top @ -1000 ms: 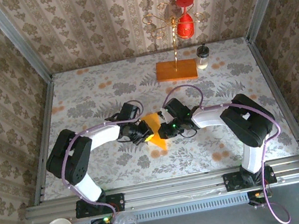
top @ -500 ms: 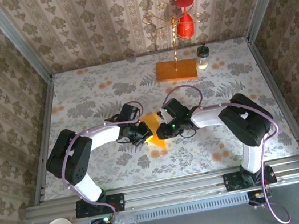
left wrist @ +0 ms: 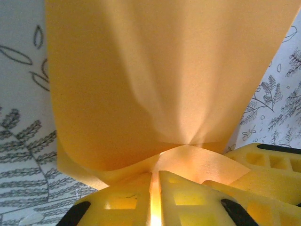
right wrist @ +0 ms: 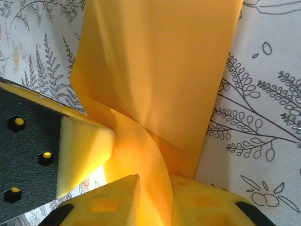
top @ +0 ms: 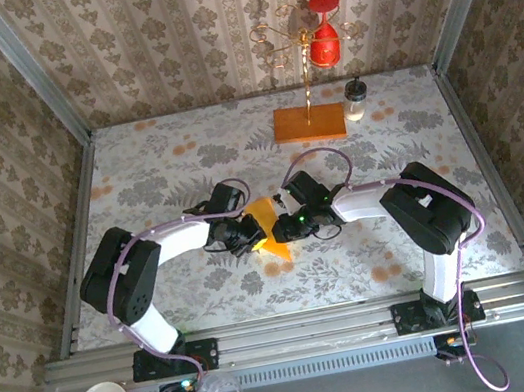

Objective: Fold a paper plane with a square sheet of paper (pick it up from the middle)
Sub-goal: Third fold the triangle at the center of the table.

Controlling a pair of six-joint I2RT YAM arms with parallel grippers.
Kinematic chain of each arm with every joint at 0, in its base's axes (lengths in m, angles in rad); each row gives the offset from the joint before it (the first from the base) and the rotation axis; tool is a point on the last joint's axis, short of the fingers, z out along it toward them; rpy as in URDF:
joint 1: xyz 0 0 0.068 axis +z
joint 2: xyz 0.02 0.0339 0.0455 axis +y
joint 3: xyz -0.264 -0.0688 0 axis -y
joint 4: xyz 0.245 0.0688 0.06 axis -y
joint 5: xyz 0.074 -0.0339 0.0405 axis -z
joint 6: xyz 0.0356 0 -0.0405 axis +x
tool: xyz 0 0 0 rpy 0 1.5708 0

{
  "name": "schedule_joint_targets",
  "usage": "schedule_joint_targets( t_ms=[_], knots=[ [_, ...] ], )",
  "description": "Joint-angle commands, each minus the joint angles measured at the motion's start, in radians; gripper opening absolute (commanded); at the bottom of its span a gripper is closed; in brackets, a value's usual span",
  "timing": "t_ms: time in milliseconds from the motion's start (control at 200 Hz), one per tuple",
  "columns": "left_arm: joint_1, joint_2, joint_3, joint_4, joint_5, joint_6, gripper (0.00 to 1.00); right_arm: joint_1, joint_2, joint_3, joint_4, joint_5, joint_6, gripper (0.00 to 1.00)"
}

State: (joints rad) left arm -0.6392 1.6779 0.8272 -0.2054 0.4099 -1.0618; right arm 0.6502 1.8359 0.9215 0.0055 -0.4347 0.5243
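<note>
While the left gripper pinches the square sheet of paper mid-frame beside the right gripper, clamp unclear, this early fold likely needs aligned edges.

Orange-yellow square sheet of paper sits buckled at mid-table

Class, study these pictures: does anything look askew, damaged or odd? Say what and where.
The paper is puckered where the left pincer pinches it, and it twists into the right pincer. It is bowed, not flat, so folds may stray.
</note>
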Motion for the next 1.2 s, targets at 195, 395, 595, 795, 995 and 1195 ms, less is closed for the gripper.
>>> schedule_joint_targets(
  t_ms=[195, 395, 595, 795, 995, 1195],
  knots=[
    [0.009, -0.04, -0.031, -0.063, -0.039, 0.01, 0.14, -0.003, 0.056, 0.005, -0.082, 0.084, 0.006, 0.26],
    [0.013, -0.012, -0.036, -0.057, -0.042, 0.011, 0.14, -0.004, 0.054, 0.008, -0.084, 0.082, 0.008, 0.26],
    [0.021, 0.019, -0.043, -0.05, -0.049, -0.002, 0.13, -0.011, -0.03, 0.023, -0.104, 0.063, 0.032, 0.3],
    [0.027, 0.039, -0.035, -0.058, -0.057, -0.016, 0.12, -0.04, -0.153, 0.003, -0.129, 0.08, 0.068, 0.35],
    [0.029, 0.065, -0.014, -0.064, -0.048, -0.021, 0.12, -0.03, -0.222, -0.031, -0.155, 0.063, 0.059, 0.26],
    [0.029, 0.081, 0.004, -0.081, -0.046, -0.023, 0.12, 0.047, -0.2, -0.016, -0.145, 0.031, 0.068, 0.17]
  ],
)
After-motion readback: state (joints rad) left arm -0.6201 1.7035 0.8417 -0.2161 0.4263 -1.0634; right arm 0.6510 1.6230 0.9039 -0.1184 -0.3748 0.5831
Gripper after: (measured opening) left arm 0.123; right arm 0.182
